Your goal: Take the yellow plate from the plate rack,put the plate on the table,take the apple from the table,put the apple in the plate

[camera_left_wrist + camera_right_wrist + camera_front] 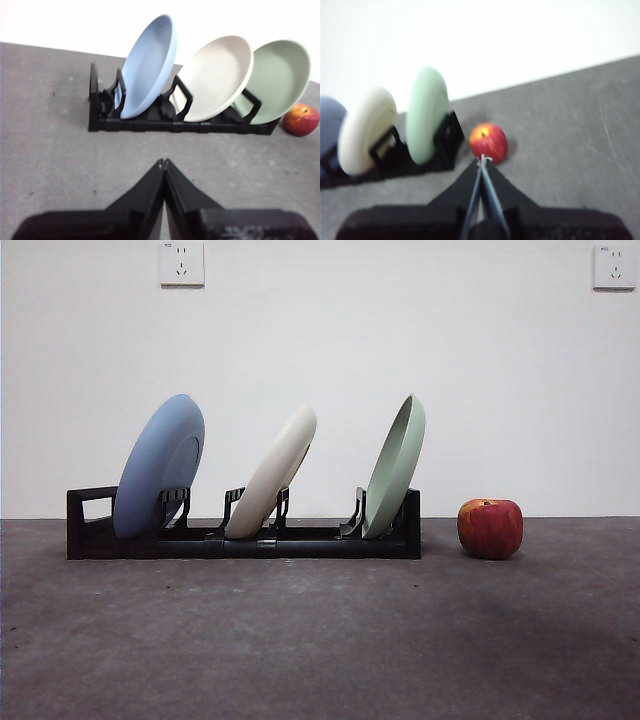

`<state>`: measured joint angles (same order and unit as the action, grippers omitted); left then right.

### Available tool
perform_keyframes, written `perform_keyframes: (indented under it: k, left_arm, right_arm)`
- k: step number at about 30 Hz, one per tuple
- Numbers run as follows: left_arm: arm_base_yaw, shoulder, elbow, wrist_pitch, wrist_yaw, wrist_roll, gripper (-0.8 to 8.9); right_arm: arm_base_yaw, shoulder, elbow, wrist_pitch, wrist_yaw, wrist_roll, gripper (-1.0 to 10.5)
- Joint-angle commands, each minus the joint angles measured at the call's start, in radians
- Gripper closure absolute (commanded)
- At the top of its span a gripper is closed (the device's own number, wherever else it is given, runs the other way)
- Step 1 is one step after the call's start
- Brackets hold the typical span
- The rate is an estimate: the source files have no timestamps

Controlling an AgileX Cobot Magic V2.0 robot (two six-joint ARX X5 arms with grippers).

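The cream yellow plate (274,474) leans in the middle slot of the black plate rack (250,538) on the dark grey table (320,640). It also shows in the left wrist view (216,77) and the right wrist view (366,129). The red apple (490,528) rests on the table to the right of the rack, and shows in both wrist views (301,120) (489,142). My left gripper (163,162) is shut and empty, well back from the rack. My right gripper (483,159) is shut and empty, back from the apple. Neither gripper shows in the front view.
A blue plate (160,466) leans in the rack's left slot and a pale green plate (396,466) in its right slot. A white wall with two sockets (181,262) stands behind the table.
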<state>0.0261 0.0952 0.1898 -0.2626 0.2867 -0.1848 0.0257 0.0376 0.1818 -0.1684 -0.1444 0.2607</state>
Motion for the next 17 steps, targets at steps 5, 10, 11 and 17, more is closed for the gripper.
perform_keyframes:
  k: [5, 10, 11, 17]
  left_arm:
    - [0.003, 0.103, 0.192, -0.108, 0.088, -0.006, 8.2]
    - [0.003, 0.209, 0.349, -0.189, 0.175, -0.004, 8.2]
    - [0.003, 0.232, 0.383, -0.209, 0.195, -0.001, 8.2]
    - [0.003, 0.349, 0.575, -0.364, 0.294, 0.064, 8.2]
  right_arm:
    - [0.0, 0.115, 0.221, -0.166, -0.054, 0.022, 9.6]
    - [0.0, 0.243, 0.43, -0.362, -0.097, -0.075, 9.6]
    - [0.0, 0.27, 0.475, -0.406, -0.104, -0.095, 9.6]
    - [0.0, 0.407, 0.718, -0.643, -0.138, -0.203, 9.6]
